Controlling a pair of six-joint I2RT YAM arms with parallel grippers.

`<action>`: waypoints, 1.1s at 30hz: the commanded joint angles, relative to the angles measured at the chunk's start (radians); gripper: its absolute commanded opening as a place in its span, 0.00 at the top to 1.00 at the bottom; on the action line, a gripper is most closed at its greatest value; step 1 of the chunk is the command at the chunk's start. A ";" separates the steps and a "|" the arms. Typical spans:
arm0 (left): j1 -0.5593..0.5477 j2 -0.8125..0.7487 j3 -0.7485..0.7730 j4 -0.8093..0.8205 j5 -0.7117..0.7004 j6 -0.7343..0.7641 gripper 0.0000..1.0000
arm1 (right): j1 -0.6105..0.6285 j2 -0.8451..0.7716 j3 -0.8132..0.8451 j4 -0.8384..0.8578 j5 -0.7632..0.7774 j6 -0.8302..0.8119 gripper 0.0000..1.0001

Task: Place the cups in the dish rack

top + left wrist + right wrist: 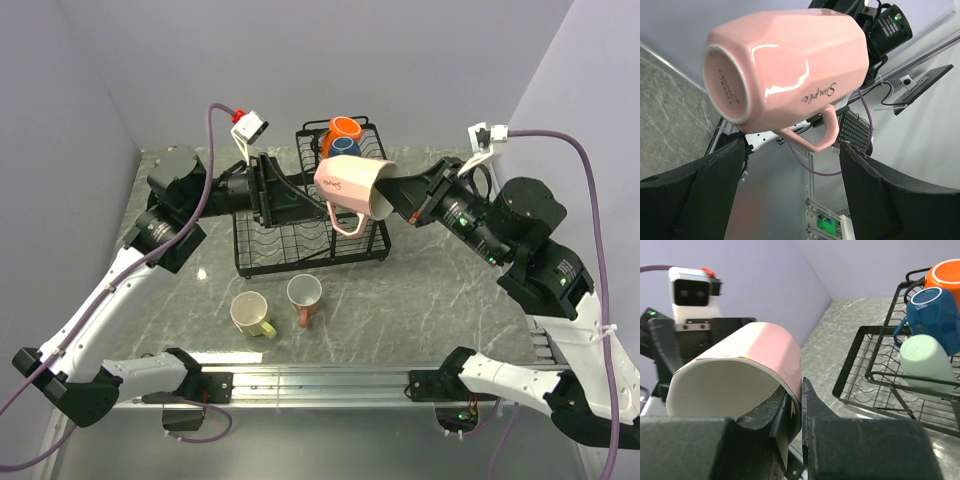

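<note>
**count.** six cups are in view: one pink cup (352,185), one orange cup (345,128), one blue cup (343,147), one pale green cup (922,362), one yellow cup (250,313) and one salmon cup (304,295). there is one dish rack (270,250) and there are two arms, each with one end effector.

**surface and room.** the tabletop (430,300) is grey stone-patterned with pale veins. plain lilac walls enclose it on the left, far and right sides.

**containers and contents.**
- the black wire dish rack stands at the middle of the tabletop, toward the far edge. its raised upper basket (890,310) sits at the rack's far right.
- the upper basket holds three cups, tipped and close together: orange farthest back, then blue, then pale green with its base turned outward.
- the yellow and salmon cups stand upright on the tabletop between the rack and the near edge, just beside each other.

**end effectors and the held cup.**
- the right end effector (801,390) pinches the wall of the pink cup at its rim, one finger inside and one outside.
- the pink cup lies on its side in the air above the rack's lower tray, base toward the left arm, handle hanging down.
- the left end effector (792,146) is spread wide, with its fingers (715,195) on either side below the cup. contact with the cup cannot be determined.
</note>
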State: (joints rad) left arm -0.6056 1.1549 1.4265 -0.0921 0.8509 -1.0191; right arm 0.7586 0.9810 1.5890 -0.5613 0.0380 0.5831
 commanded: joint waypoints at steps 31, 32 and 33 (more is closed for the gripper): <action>-0.157 0.006 -0.060 0.195 -0.217 -0.048 1.00 | 0.054 -0.139 -0.434 0.339 -0.070 0.104 1.00; -0.154 0.002 -0.042 0.142 -0.275 -0.011 1.00 | 0.053 -0.139 -0.434 0.325 -0.055 0.100 0.88; -0.142 -0.009 -0.012 0.096 -0.300 0.023 1.00 | 0.054 -0.140 -0.419 0.277 -0.050 0.087 0.75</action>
State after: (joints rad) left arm -0.7567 1.1809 1.3048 0.0803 0.7311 -1.2655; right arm 0.7815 0.8291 1.1774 -0.1505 0.0193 0.6235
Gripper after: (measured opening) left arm 0.226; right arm 0.205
